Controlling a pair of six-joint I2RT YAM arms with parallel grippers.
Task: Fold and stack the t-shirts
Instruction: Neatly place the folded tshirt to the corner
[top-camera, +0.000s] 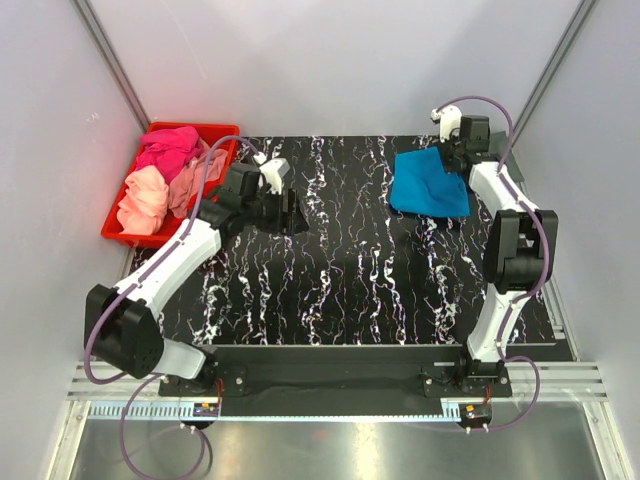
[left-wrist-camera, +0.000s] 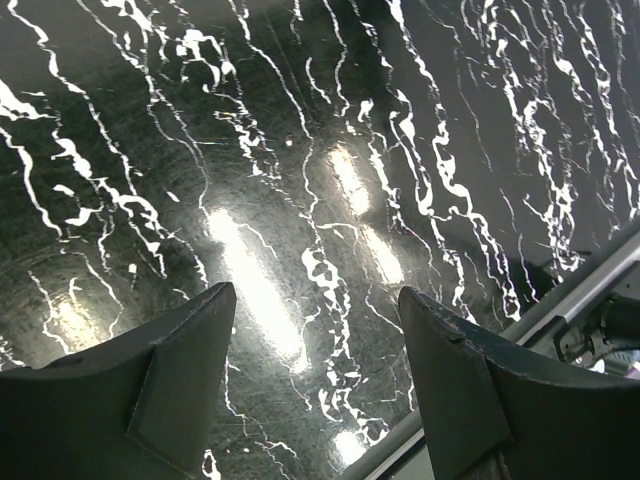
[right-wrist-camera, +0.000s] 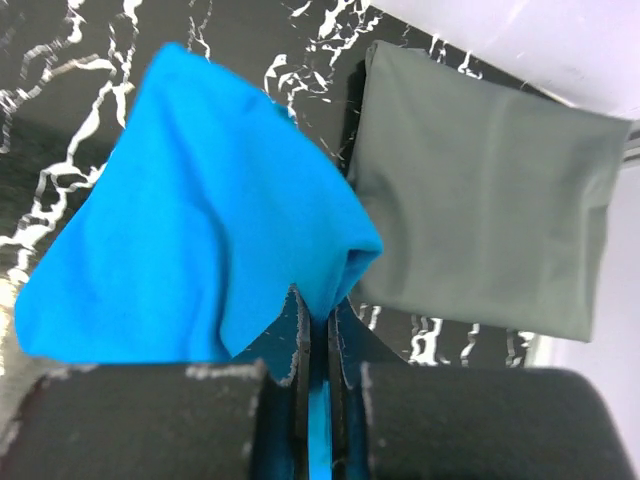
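A bright blue t-shirt hangs bunched at the back right of the table, and my right gripper is shut on a fold of it. In the right wrist view the blue t-shirt drapes away from my right gripper; a strip of blue cloth shows between the closed jaws. A folded dark grey t-shirt lies flat on the table just beyond it. My left gripper hovers over the back-left table, open with nothing between its fingers. Hot pink, peach and salmon t-shirts lie crumpled in the bin.
A red plastic bin stands at the table's back left corner, just left of my left arm. The table top is black with white marbling. Grey walls enclose both sides and the back. A metal rail shows at the table edge.
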